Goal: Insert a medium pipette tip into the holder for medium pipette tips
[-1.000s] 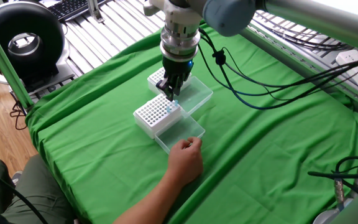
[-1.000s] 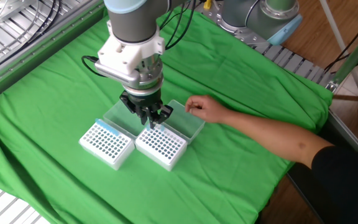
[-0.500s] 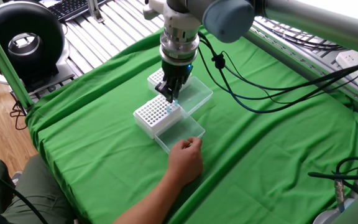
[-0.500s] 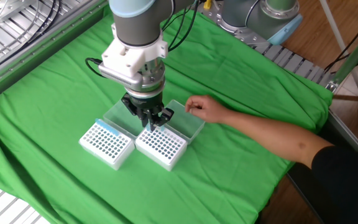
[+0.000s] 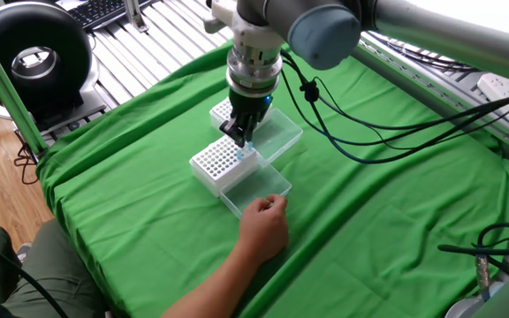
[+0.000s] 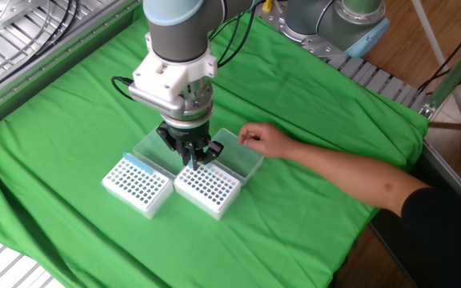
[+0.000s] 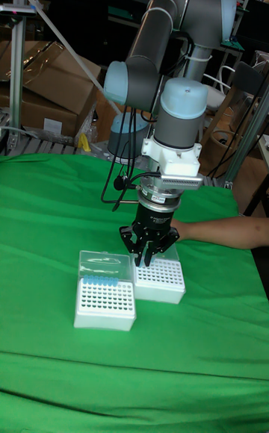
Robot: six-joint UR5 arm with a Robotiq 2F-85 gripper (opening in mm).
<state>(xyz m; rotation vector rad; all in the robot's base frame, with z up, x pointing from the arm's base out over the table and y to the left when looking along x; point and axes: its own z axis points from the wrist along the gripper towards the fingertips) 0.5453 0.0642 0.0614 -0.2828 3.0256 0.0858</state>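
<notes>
Holder for medium pipette tips (image 6: 206,190) stands on the green cloth (image 6: 334,120). It is the rack of the two that is closer to the person's hand (image 6: 262,140), and its clear lid (image 6: 245,166) is folded open flat behind it. The gripper (image 6: 190,158) hangs directly above the back rows of the holes.

Compared with one second ago, the change is small. The wrist stands a little lower and has shifted slightly, while the fingertips stay over the same part of the grid. The hand has not moved from the edge of the lid. I judge that the arm is still adjusting its position above a hole and that the insertion is not finished yet.

The fingers are drawn close together. A small bluish thing shows at their ends, which I take for the medium pipette tip (image 6: 189,164). It is too small to say how it sits in the grip or whether its point already enters a hole.

The holder is a white plastic block, rectangular, with a regular grid of small dark round holes on its top. Its lid is thin, transparent and box-shaped. The second rack (image 6: 137,186) looks the same and stands just beside it, with a strip of blue along its back row. The cloth is matt and soft, with gentle folds. The UR5 arm (image 7: 179,116) has smooth grey and pale blue joints, and the gripper fingers are black.
</notes>
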